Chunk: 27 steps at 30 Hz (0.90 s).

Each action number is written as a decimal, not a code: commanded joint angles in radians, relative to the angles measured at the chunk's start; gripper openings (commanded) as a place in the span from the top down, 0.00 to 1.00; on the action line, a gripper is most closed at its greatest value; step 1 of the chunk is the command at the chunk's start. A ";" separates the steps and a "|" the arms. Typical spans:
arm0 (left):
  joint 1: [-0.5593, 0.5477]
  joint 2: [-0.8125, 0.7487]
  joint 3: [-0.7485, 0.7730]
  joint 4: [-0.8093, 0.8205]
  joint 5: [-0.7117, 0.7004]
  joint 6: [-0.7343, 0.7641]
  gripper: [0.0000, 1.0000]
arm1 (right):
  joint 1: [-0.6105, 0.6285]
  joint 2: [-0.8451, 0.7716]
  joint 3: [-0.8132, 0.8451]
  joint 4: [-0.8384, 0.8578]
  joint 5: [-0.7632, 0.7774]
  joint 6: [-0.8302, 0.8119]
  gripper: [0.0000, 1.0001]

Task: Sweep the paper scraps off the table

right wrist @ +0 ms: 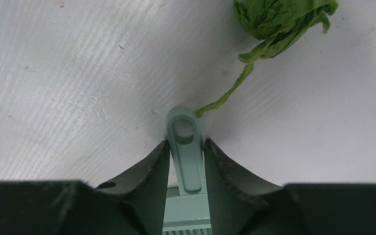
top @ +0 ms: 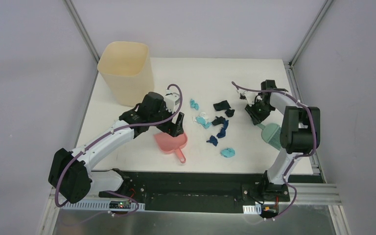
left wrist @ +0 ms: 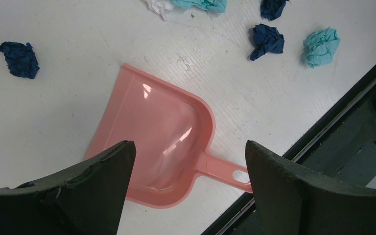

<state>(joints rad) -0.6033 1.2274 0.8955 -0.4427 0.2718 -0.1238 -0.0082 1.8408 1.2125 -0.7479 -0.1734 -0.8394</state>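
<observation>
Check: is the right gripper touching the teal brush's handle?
Touching. The right wrist view shows the right gripper closed on the teal brush handle, both fingers pressed against its sides with no gap.

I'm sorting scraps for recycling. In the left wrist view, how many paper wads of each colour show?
Dark blue wads: 3
Light blue wads: 2
White wad: 1
Total: 6

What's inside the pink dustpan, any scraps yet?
Nothing visible: the dustpan shows bare glossy plastic. Fingers of the left gripper cover one rear corner, so that part is unseen. The paper scraps lie outside on the table.
</observation>
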 commanded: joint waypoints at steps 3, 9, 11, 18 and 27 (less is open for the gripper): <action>-0.009 -0.002 0.039 0.016 0.025 -0.005 0.15 | 0.005 -0.013 -0.072 0.031 0.041 0.013 0.83; -0.017 -0.001 0.040 0.023 0.015 -0.021 0.17 | 0.005 -0.181 -0.032 -0.077 -0.050 0.142 1.00; -0.021 -0.010 0.029 0.061 0.031 -0.039 0.17 | 0.006 -0.261 -0.003 -0.111 -0.102 0.201 1.00; -0.057 -0.015 -0.002 0.257 0.094 -0.198 0.19 | 0.005 -0.433 0.031 -0.096 -0.231 0.414 1.00; -0.361 0.135 0.120 0.492 -0.112 -0.194 0.20 | 0.006 -0.631 -0.088 0.270 -0.367 0.811 1.00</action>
<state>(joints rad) -0.8368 1.2648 0.9165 -0.1364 0.2687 -0.3214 -0.0029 1.3121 1.1744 -0.7059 -0.4561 -0.2676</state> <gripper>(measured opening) 0.806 0.133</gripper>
